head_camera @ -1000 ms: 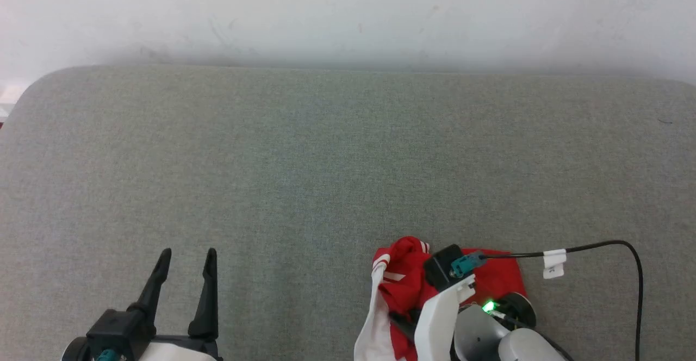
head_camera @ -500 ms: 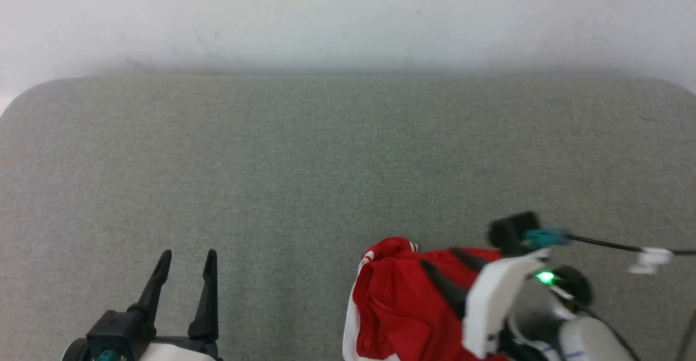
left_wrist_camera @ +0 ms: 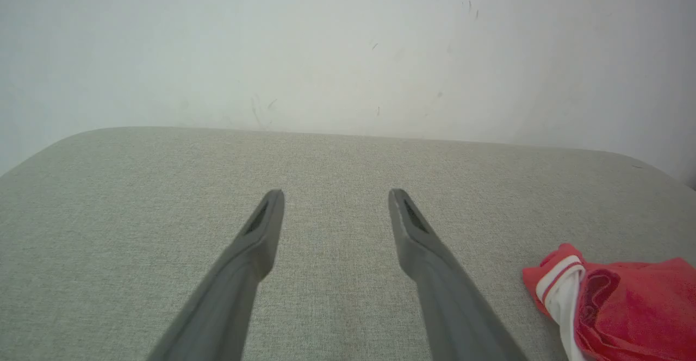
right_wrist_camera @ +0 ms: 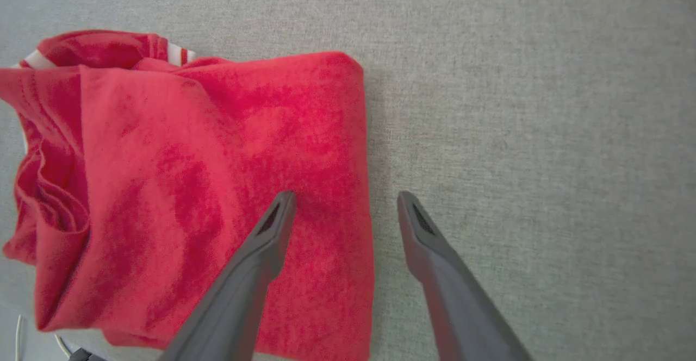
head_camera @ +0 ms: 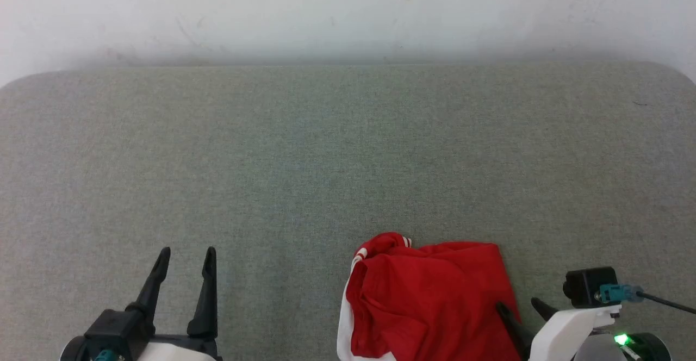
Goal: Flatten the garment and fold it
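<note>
Grey fabric-covered tabletop (head_camera: 348,160) is lying open across its middle and far span, wide enough for either arm. White wall (head_camera: 348,13) is closing off the far edge. Crumpled red shirt with white striped trim (head_camera: 429,301) is blocking the near edge between the left gripper (head_camera: 185,255) and the right gripper (head_camera: 516,304), both with fingers spread.

Soft matt red cloth garment (right_wrist_camera: 217,160) on a rough, woven grey fabric surface (head_camera: 272,160), perhaps felt.

A grey fabric-covered bench (head_camera: 304,160) with rounded far corners runs up to a white wall (head_camera: 348,7) marked by faint scuffs and scratches.
</note>
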